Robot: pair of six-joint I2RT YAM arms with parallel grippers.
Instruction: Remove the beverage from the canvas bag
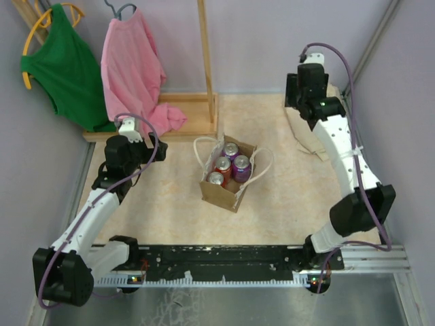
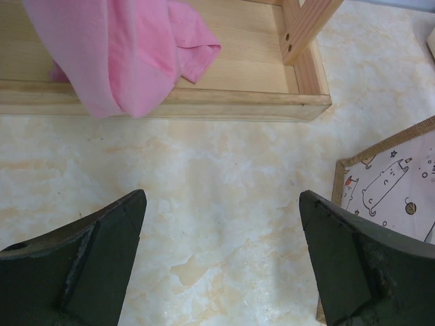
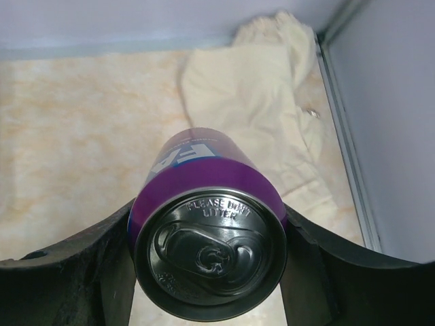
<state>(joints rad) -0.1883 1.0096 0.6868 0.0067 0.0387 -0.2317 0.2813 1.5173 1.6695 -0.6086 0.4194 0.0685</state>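
Note:
The tan-brown canvas bag with white loop handles stands open at the table's middle, with several cans upright inside. My right gripper is at the far right, away from the bag, over the cream cloth. In the right wrist view it is shut on a purple beverage can, whose top faces the camera. My left gripper is left of the bag, open and empty above bare table. The bag's cat-printed side shows at that view's right edge.
A cream-beige cloth lies crumpled in the far right corner by the wall. A wooden rack base with a pink garment draped on it stands at the back left, beside a green garment.

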